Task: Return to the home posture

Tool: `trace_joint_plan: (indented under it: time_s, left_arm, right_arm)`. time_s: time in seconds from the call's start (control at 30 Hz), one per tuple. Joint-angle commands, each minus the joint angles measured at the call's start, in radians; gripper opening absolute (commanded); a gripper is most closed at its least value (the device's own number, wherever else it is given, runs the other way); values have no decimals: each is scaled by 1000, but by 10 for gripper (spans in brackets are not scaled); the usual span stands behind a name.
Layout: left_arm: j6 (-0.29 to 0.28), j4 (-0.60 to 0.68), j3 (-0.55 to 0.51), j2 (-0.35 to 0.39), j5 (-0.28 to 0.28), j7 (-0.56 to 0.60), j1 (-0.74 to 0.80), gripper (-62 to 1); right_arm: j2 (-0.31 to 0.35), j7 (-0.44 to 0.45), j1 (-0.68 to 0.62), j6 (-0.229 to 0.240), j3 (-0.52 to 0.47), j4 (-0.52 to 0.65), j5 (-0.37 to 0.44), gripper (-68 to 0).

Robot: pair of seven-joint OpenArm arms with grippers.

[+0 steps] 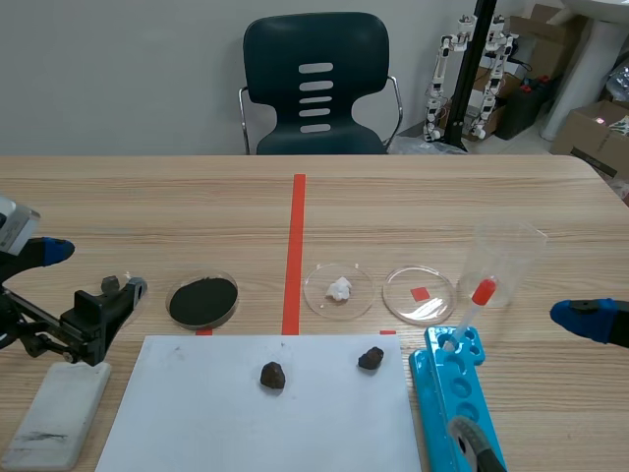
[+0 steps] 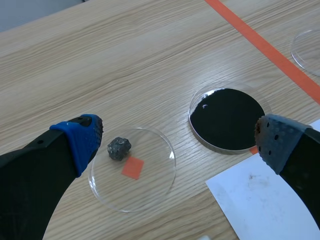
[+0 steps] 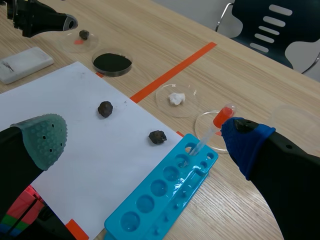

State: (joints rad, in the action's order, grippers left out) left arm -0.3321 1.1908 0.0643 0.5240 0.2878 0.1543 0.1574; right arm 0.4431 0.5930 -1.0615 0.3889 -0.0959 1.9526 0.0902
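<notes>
Left gripper [image 2: 180, 142]: low at the table's [image 1: 147, 197] left edge, jaws wide, hanging over the stone dish [image 2: 155, 186].
Right gripper [image 3: 144, 140]: high at the right edge, jaws wide, near the blue tray [image 1: 447, 393].
Dishes: four clear round ones: the stone dish with one small grey stone [image 2: 119, 148], a powder dish [image 1: 202, 301], a white-lump dish [image 1: 339, 290] and a bare dish [image 1: 420, 293].
Dark lumps: two on the white sheet [image 1: 197, 413], at [image 1: 272, 375] and [image 1: 371, 359].
Singles: dropper [image 1: 477, 300], beaker [image 1: 506, 251], white block [image 1: 59, 413], chair [image 1: 314, 84].
</notes>
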Motion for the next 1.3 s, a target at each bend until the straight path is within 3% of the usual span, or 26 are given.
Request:
trace_joint_plan:
  time_s: [0.0,0.23,0.33,0.53,0.8,0.93,1.1,1.27]
  left_arm:
    - [6,2,-5,6,7,20,-5,14]
    - [8,71,-5,29,14,243,95,14]
    - [14,136,-5,47,14,254,161,14]
    - [79,294,-29,64,14,276,306,14]
    - [76,525,-108,63,0,276,507,14]
    - [76,617,-151,45,-57,275,584,14]
    - [76,712,-196,-10,-180,275,675,14]
    - [76,790,-201,-31,-243,276,761,14]
  right_arm:
    - [0,14,0,0,-1,12,10,-22]
    - [0,14,0,0,-1,12,10,-22]
    - [0,14,0,0,-1,12,10,-22]
    - [0,14,0,0,-1,12,10,-22]
    - [0,14,0,0,-1,12,10,-22]
    - [0,14,0,0,-1,12,10,-22]
    - [0,14,0,0,-1,12,10,-22]
    - [0,14,0,0,-1,12,10,-22]
